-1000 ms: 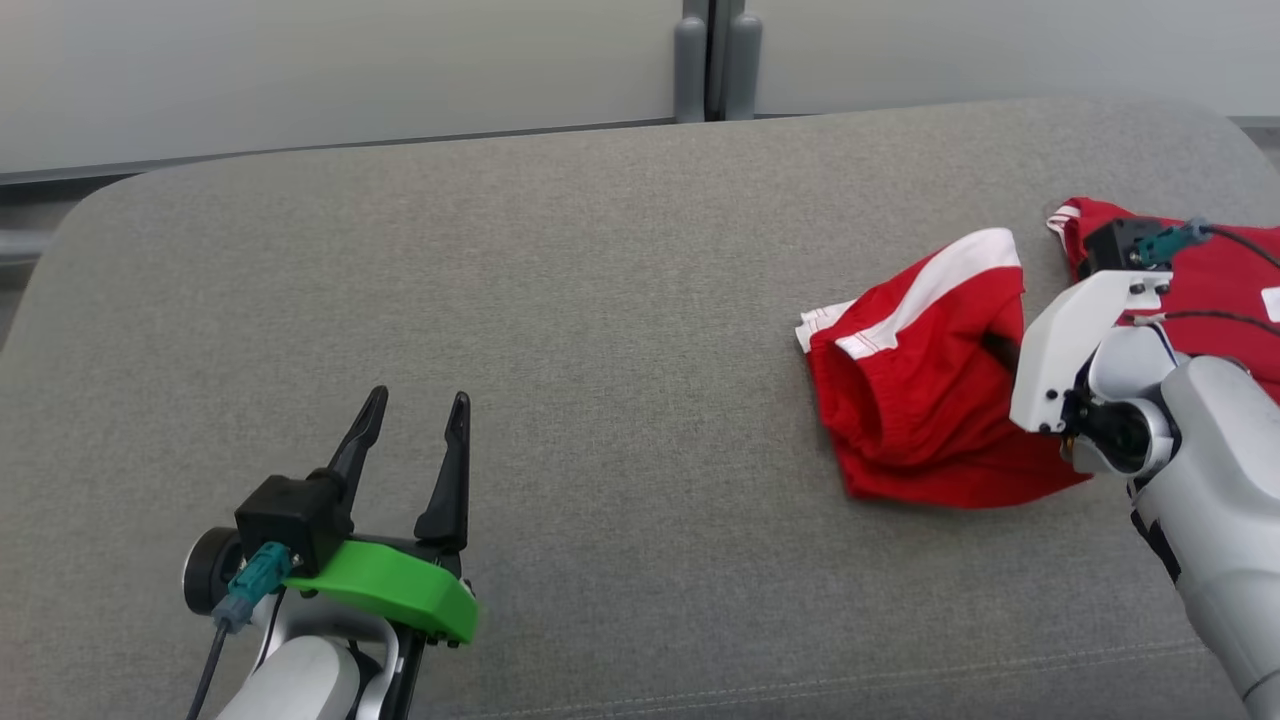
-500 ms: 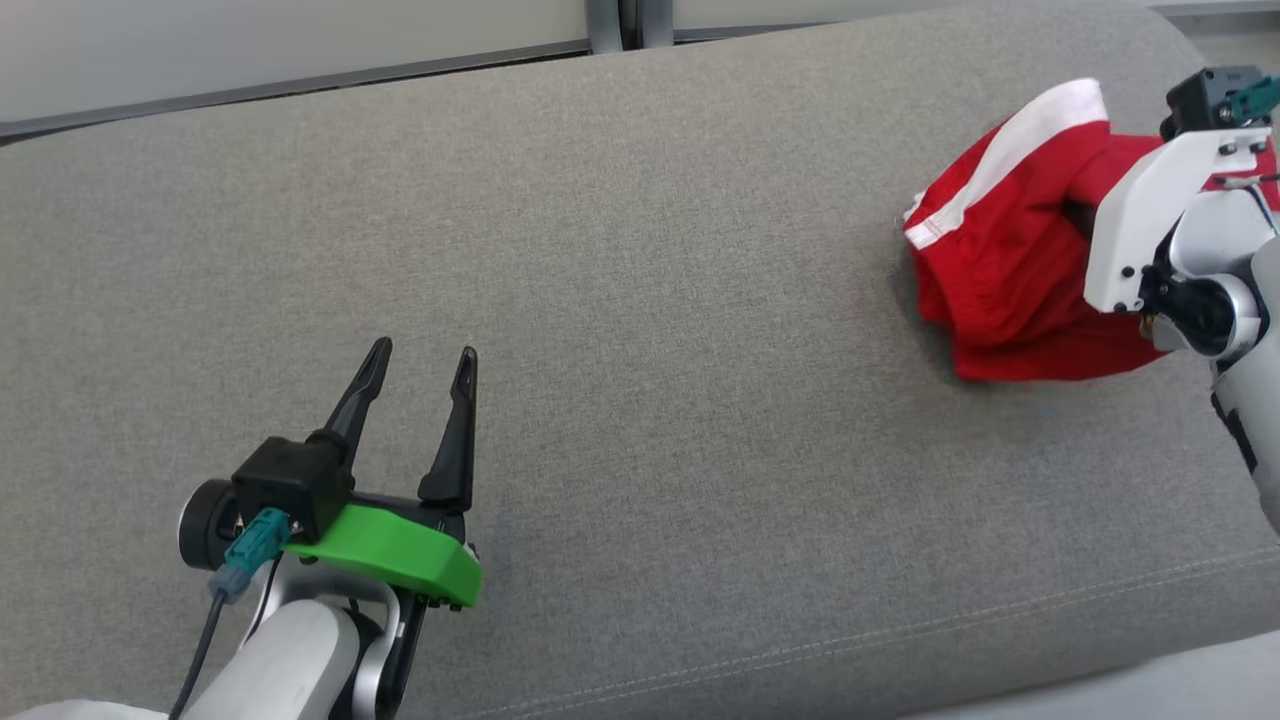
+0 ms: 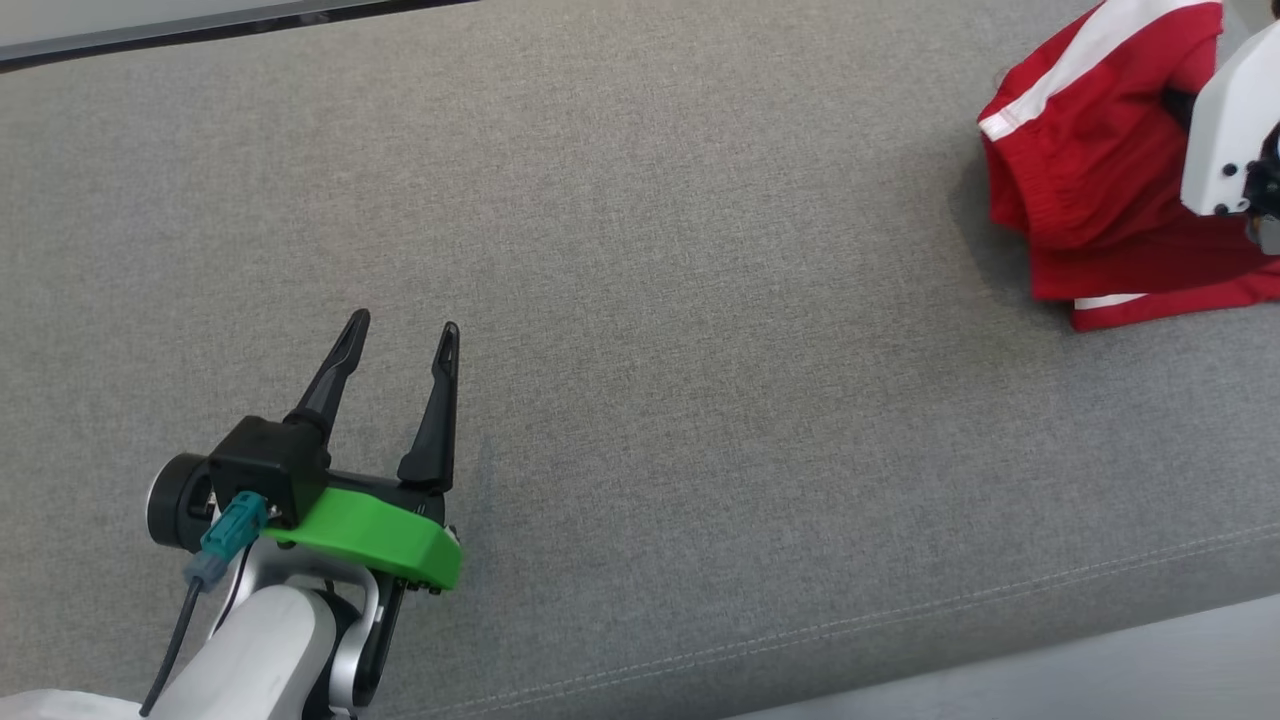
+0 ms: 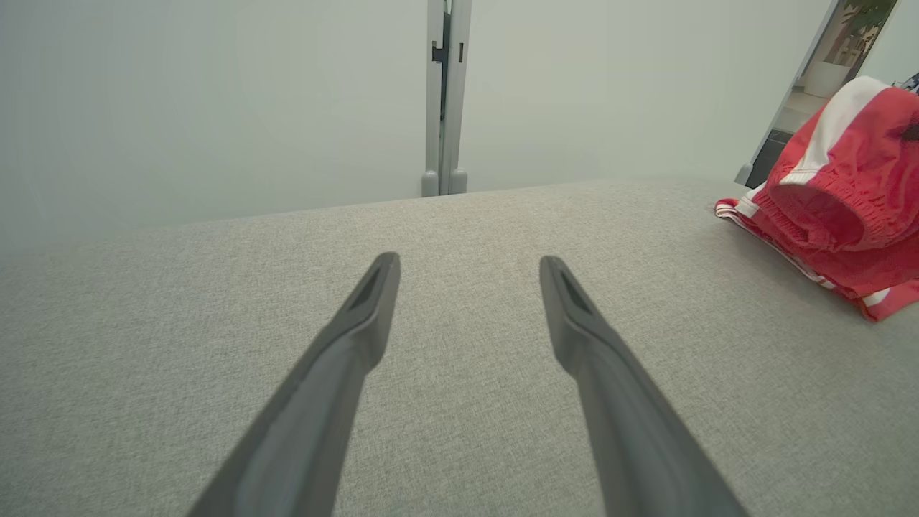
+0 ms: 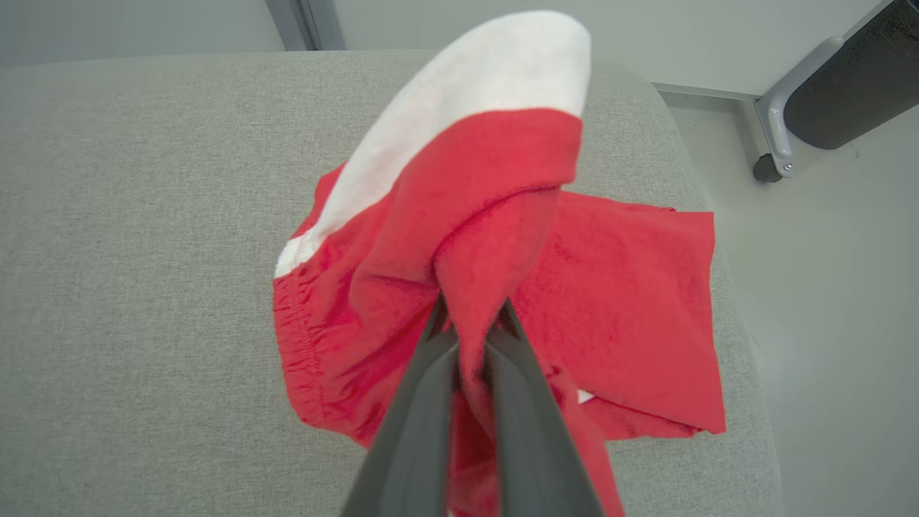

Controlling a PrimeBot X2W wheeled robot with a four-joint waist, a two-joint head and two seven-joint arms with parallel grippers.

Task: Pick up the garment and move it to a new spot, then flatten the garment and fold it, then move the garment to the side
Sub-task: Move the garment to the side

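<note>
The garment [image 3: 1090,170] is a pair of red shorts with a white side stripe, bunched at the far right of the grey cushion [image 3: 650,250]. In the right wrist view my right gripper [image 5: 470,316] is shut on a fold of the garment [image 5: 502,237], which rises from the cushion while its lower part trails on it. My right arm's white bracket [image 3: 1230,130] covers part of the cloth in the head view. My left gripper [image 3: 405,325] stands open over bare cushion at the lower left, far from the garment [image 4: 840,201], with nothing between its fingers [image 4: 359,323].
The cushion's front seam and edge [image 3: 900,610] run along the bottom right. Its rounded right end [image 5: 718,215] drops to a pale floor where a grey caster leg [image 5: 775,136] stands. A pale wall with a grey post [image 4: 445,100] lies behind.
The head camera has swung down and right, so the whole picture shifted. My right gripper, shut on the garment, has raised the cloth off the cushion. The left gripper stays open and has moved a little.
</note>
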